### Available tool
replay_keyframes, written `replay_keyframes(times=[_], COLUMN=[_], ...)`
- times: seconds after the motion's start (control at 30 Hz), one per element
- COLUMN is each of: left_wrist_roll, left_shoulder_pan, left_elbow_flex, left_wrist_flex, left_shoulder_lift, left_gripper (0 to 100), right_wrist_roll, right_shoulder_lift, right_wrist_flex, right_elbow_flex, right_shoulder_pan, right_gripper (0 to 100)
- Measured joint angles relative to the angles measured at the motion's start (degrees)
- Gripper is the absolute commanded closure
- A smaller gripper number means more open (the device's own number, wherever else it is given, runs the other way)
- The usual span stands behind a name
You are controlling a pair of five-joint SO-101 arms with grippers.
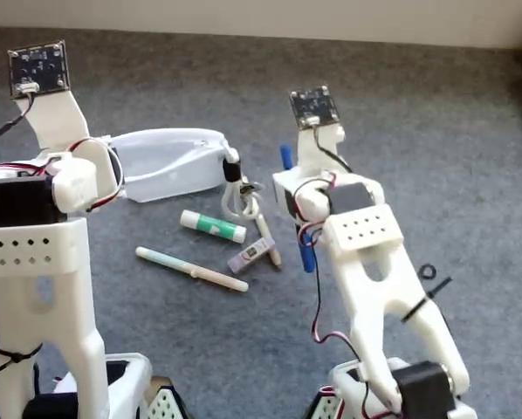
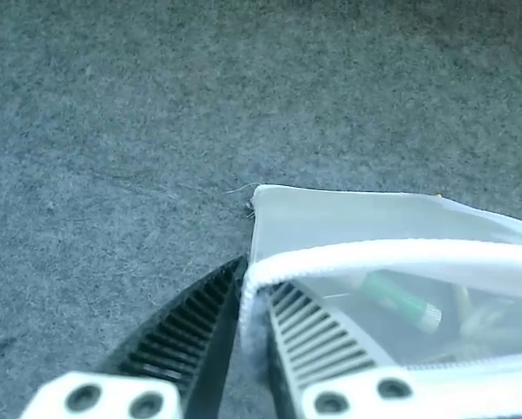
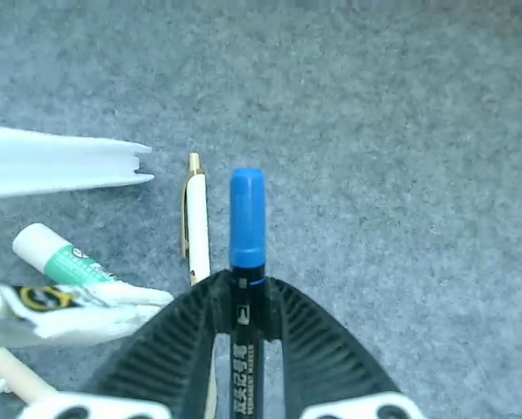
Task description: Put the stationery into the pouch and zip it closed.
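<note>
A translucent white pouch (image 1: 169, 163) lies on the grey carpet. My left gripper (image 1: 114, 172) is shut on its left end, with the zipper edge pinched between the jaws (image 2: 248, 272) and the pouch (image 2: 383, 218) stretching away. My right gripper (image 3: 243, 288) is shut on a blue marker (image 3: 246, 214), held above the carpet just right of the pouch's other end (image 3: 69, 161); the blue marker (image 1: 286, 158) is nearly level. On the carpet lie a green-and-white glue stick (image 1: 212, 226), a long pale pen (image 1: 191, 269), a small lilac item (image 1: 250, 255) and a beige pen (image 1: 265, 231).
A white looped strap (image 1: 235, 194) hangs at the pouch's right end. A small black cable tie is on the right arm. Open carpet stretches behind the pouch and to the far right.
</note>
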Motion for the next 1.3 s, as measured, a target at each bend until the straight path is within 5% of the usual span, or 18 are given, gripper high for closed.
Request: replay_keyframes(times=[0.67,1.3], left_wrist_roll=[0.0,0.0], left_shoulder_pan=[-0.09,-0.18], left_elbow_flex=[0.79,0.97], left_wrist_flex=[-0.26,-0.35], left_shoulder_lift=[0.0,0.0], left_gripper=[99,99], right_wrist_roll=[0.0,0.0], right_shoulder_lift=[-17.58,-30.59], right_wrist_flex=[0.0,-6.86], right_elbow_flex=[2.9,2.9], right_shoulder_pan=[-2.29,-17.23], right_gripper=[99.3,99.3])
